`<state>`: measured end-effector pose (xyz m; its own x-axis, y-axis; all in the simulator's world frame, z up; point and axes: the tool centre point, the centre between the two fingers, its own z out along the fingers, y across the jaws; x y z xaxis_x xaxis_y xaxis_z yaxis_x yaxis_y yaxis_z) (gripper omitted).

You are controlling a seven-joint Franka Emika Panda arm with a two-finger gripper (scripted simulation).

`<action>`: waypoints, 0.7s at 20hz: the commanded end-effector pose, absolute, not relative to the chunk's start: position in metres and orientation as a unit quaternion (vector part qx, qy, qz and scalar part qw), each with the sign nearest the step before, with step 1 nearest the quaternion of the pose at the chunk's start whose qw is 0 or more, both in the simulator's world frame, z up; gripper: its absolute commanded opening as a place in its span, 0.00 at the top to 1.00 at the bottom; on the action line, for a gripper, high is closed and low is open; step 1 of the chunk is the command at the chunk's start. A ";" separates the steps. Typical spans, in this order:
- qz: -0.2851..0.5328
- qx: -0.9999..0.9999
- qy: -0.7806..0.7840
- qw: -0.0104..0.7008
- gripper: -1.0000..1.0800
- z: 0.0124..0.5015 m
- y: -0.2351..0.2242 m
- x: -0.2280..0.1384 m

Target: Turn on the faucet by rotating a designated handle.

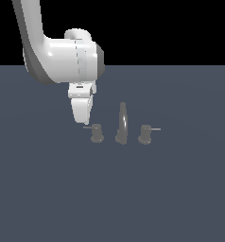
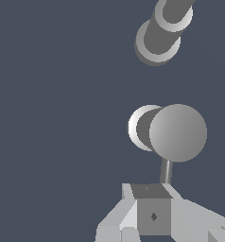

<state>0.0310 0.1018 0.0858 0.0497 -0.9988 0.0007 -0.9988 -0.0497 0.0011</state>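
The short stubby grey metal handle [image 1: 96, 133] looks rigid, smooth and fixed; its thin lever rod [image 2: 166, 171] suits pushing by the white gripper [image 1: 86, 122], whose finger state I cannot tell.

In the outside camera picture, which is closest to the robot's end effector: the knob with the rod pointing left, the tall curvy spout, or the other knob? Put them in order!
From the end effector:
1. The handle, the knob on the exterior view's left, just beside the fingertips, its rod pointing toward them.
2. The spout, tall and curved, in the middle.
3. The twin knob, on the exterior view's right, its rod pointing away.
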 end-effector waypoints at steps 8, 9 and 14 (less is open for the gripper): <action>0.001 0.690 -0.724 0.000 1.00 0.063 0.090 0.051; 0.000 0.689 -0.725 0.000 1.00 0.063 0.090 0.051; 0.000 0.689 -0.724 0.000 1.00 0.064 0.090 0.051</action>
<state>0.0508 0.0902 0.0635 -0.0495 -0.9988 0.0004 -0.9988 0.0495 0.0002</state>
